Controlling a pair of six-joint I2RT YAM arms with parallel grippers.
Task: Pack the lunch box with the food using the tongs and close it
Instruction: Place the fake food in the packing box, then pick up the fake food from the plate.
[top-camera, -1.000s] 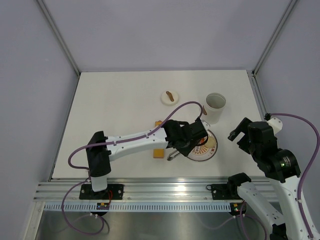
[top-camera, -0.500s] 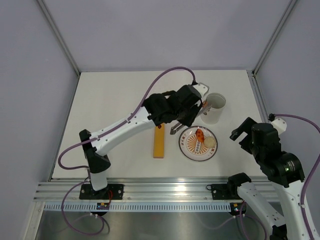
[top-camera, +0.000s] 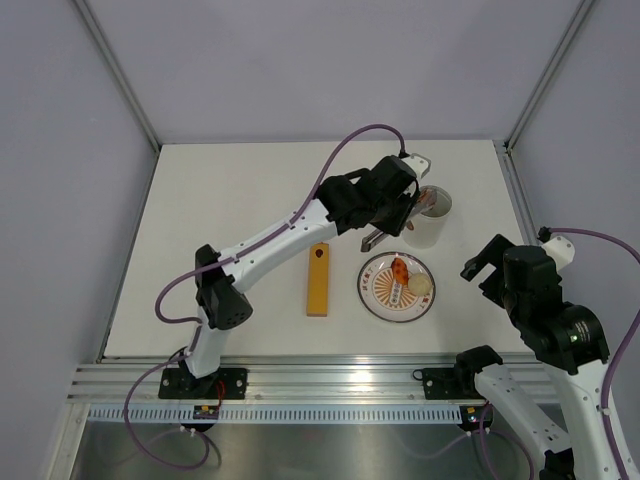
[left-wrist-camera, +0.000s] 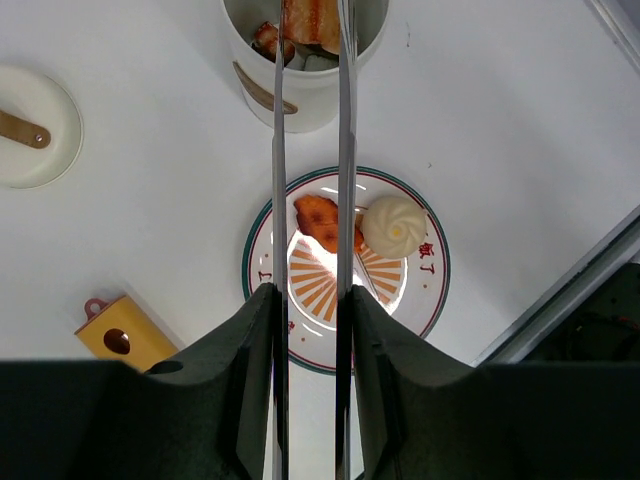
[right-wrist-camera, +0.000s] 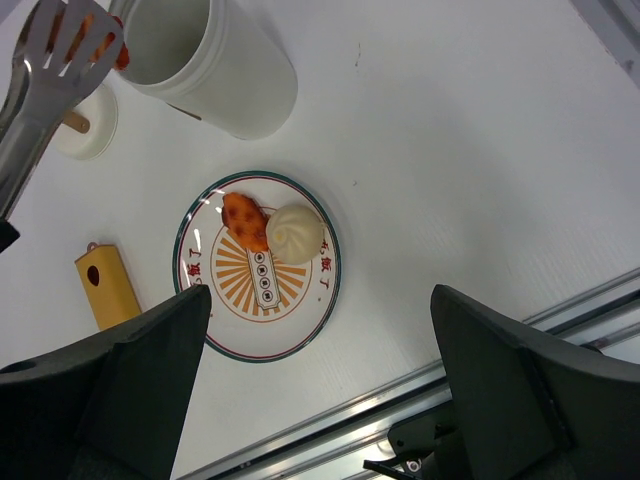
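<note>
Lunch box (left-wrist-camera: 300, 100) partly packed; bun (left-wrist-camera: 393, 228), orange piece (left-wrist-camera: 318, 220), lid (left-wrist-camera: 35, 125) left. Tongs (left-wrist-camera: 277, 150) are clamped by left end effector (left-wrist-camera: 310, 295); right end effector (right-wrist-camera: 320, 290) is spread.

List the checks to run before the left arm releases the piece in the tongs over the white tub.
1. Left gripper shut on the tongs: ok.
2. Tong tips over the mouth of the lunch box: ok, in the left wrist view.
3. Orange-brown piece pinched between the tips: ok.
4. Lunch box upright, mouth uncovered: ok.
5. Height of the piece above the rim: cannot tell.
6. Right gripper open and away from the box: ok.
7. Packing finished: not ok; an orange-red piece and a pale bun lie on the plate.
</note>
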